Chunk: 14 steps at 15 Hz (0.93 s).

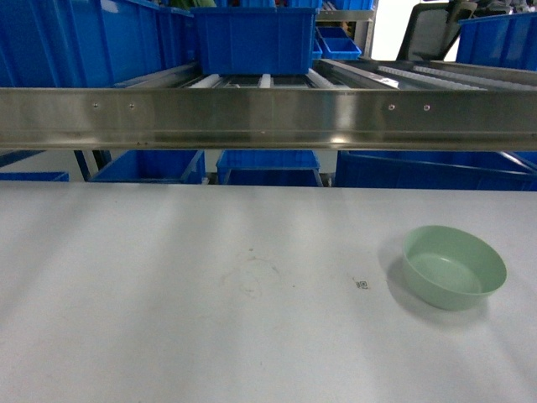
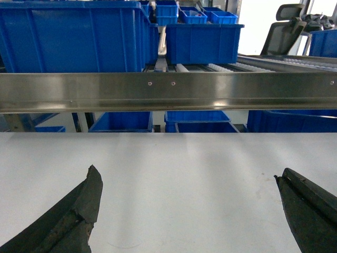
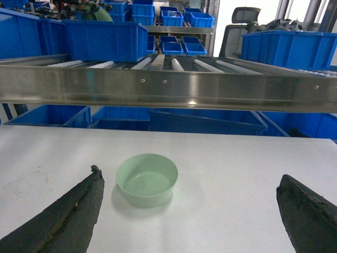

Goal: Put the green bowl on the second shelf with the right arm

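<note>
The green bowl [image 3: 147, 179] sits just ahead of the right tool's [image 3: 189, 211] wide-spread, empty fingers.

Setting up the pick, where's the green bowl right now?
The green bowl sits upright on the white table, right side of the head view, near a small tag. It lies ahead of the open right tool, untouched.

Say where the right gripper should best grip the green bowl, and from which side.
Probably the rim: the bowl sits upright and open on the white table, with smooth sloping sides that offer little purchase. Come from above, one finger inside and one outside the wall. The near edge, facing the open right gripper, looks easiest, and nothing stands around it.
</note>
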Tool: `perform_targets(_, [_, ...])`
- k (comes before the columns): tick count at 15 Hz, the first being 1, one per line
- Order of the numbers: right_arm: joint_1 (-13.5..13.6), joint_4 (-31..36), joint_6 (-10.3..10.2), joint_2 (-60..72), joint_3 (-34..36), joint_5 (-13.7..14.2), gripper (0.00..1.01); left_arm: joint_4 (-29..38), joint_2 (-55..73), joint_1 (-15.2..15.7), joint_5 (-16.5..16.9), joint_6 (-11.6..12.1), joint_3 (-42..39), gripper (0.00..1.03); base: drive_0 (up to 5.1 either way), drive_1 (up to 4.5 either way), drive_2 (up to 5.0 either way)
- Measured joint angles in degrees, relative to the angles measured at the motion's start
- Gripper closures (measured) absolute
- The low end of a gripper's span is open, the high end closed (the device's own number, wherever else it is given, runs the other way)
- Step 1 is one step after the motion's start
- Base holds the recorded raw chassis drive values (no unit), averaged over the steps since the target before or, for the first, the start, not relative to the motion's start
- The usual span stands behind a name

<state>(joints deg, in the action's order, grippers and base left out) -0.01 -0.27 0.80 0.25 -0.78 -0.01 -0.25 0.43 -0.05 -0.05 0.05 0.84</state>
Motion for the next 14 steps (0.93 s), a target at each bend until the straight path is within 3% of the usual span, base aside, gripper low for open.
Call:
perform_targets(13, [0.04, 0.11, 0.00, 0.02, 0.00, 0.02, 0.03, 0.00, 0.00, -0.02, 0.00, 0.00, 0.00, 0.05, 0.0, 0.00, 0.0])
perform_targets(14, [1.92, 1.95, -0.15, 0.52, 0.00, 0.68, 0.03, 0.02, 0.00, 0.00, -0.02, 0.00, 0.00, 0.05, 0.0, 0.00, 0.0])
